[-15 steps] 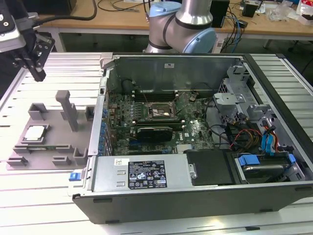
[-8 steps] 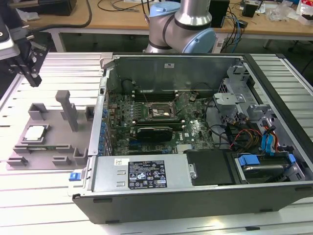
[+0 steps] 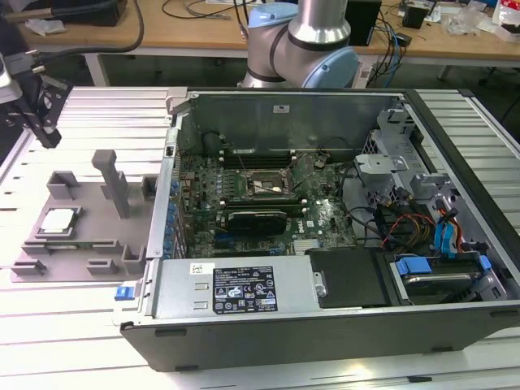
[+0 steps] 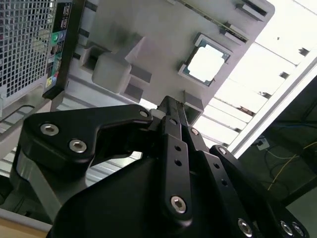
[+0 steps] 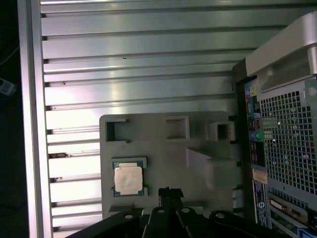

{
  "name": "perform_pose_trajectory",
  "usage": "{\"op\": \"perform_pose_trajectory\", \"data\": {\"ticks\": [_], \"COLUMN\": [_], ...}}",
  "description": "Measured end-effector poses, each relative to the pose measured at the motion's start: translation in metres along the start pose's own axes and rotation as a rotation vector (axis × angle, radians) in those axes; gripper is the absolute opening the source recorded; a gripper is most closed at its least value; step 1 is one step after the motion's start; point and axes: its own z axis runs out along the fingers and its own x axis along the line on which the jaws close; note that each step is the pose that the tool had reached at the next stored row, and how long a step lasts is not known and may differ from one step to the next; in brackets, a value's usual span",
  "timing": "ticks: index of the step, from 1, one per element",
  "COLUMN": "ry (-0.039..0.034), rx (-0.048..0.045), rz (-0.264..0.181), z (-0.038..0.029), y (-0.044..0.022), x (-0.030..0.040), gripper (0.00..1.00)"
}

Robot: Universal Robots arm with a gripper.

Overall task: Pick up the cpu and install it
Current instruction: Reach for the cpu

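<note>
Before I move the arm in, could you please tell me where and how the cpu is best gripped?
Take the cpu by two opposite side edges, at mid-edge, coming straight down from above. It lies flat, silver top up, seated in the grey tray, whose raised corner lips seem to block the corners and any sideways approach.

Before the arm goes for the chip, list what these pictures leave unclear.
1. The socket inside the computer case, exterior view: too small to tell whether it is open or empty.
2. Underside of the chip, all views: hidden against the grey tray it lies in.
3. Tray edge nearest the gripper, first wrist view: covered by the gripper's black body.
</note>
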Motion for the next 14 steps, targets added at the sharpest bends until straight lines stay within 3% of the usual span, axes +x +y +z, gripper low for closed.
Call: {"op": "perform_pose_trajectory", "data": {"ticks": [4, 6, 14], "ry": [-0.0001, 0.0, -0.0002], "rx": [0.0, 0.0, -0.0002], "rz": [0.0, 0.0, 0.0], "z": [0.0079, 0.0126, 0.0273], "y": [-0.0031, -0.0086, -0.0283], "x": [0.0117, 0.0166, 0.0199], "gripper": [0.11, 0.11, 0.11]}}
